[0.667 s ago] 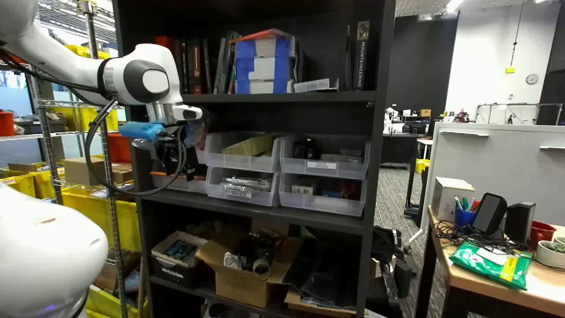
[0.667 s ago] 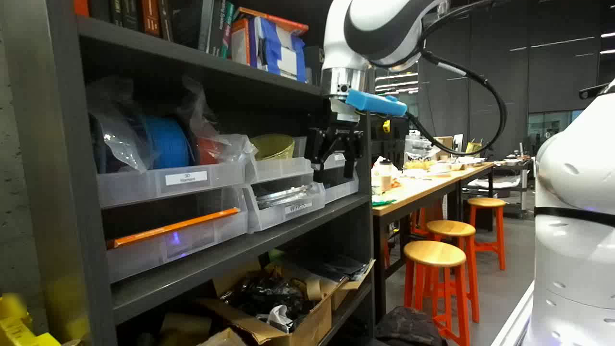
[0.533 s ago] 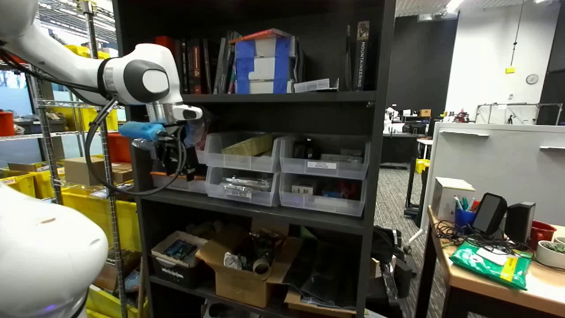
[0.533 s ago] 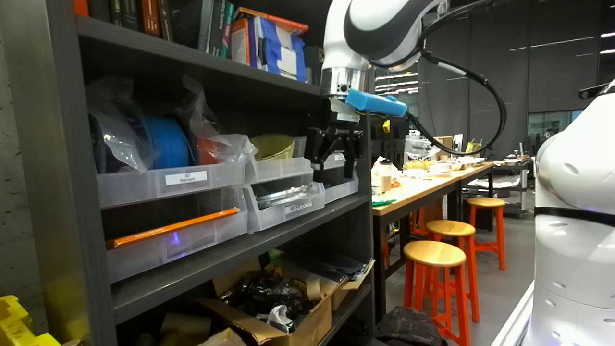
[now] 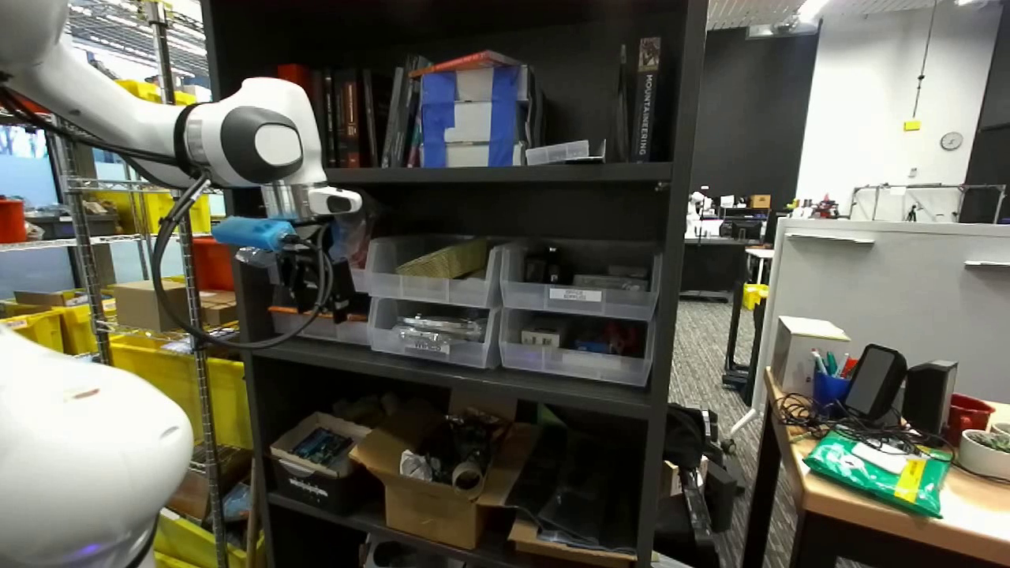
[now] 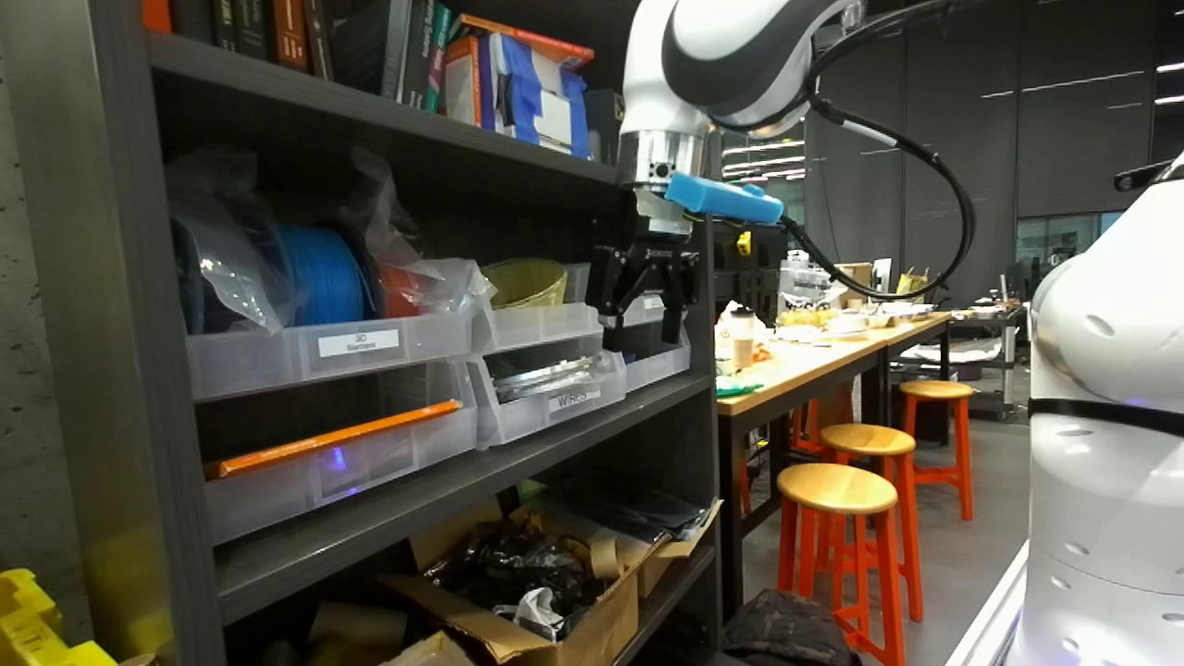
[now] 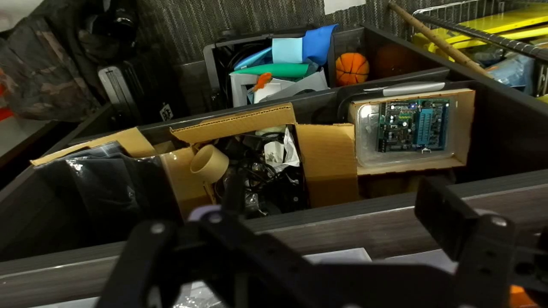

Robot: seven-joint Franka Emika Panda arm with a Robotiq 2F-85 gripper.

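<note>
Wires bin (image 6: 511, 424): lower row on the middle shelf (image 7: 342, 232), near the gripper (image 6: 640, 335).
Gripper fingers: spread apart, released, pointing down before the stacked bins (image 5: 574, 369); distance to their rims cannot be told.
Middle shelf edge: runs across the wrist view behind the fingers.
Upper shelf (image 5: 505, 174): above the bins, a gap between.
Cardboard box (image 5: 430, 509): one shelf down, flaps spread.

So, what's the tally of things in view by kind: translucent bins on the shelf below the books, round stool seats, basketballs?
Translucent bins: 6
Round stool seats: 3
Basketball: 1
Total: 10
</note>
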